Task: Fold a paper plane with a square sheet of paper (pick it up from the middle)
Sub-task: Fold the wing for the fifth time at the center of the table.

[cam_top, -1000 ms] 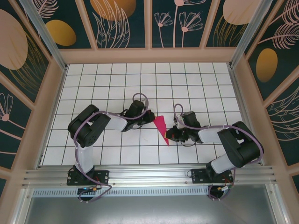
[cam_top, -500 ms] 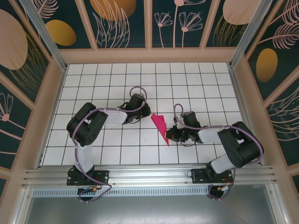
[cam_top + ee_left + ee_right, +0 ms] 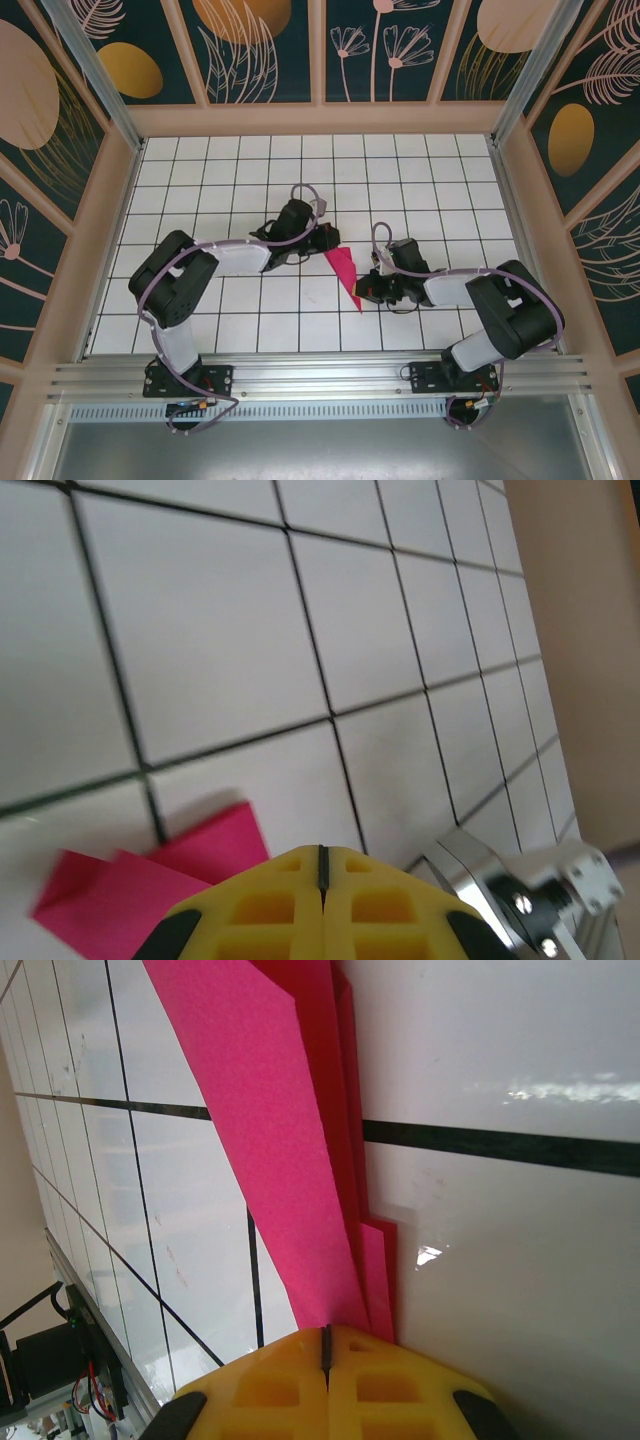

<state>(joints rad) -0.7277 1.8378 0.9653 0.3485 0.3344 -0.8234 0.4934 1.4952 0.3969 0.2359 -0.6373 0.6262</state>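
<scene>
Paper (image 3: 345, 272): one folded pink dart, lying flat at table centre. Two arms stretch toward it, left gripper (image 3: 322, 862) raised at its 11 o'clock corner and right gripper (image 3: 326, 1340) low at 5 o'clock, both with fingers pressed together.

Paper (image 3: 344, 272): magenta-pink, already folded into a long narrow triangle. I read the broad end toward the table's far edge and the sharp tip toward the near edge, slanting slightly right. It lies roughly midway between the left and right edges, nearer the near edge than the far one.

Right wrist view, paper (image 3: 280, 1140): several stacked layers, their edges stepped along one long side; the widest flap looks raised off the surface.

Left wrist view, paper (image 3: 170, 875): broad end, with one layer overlapping another.
</scene>
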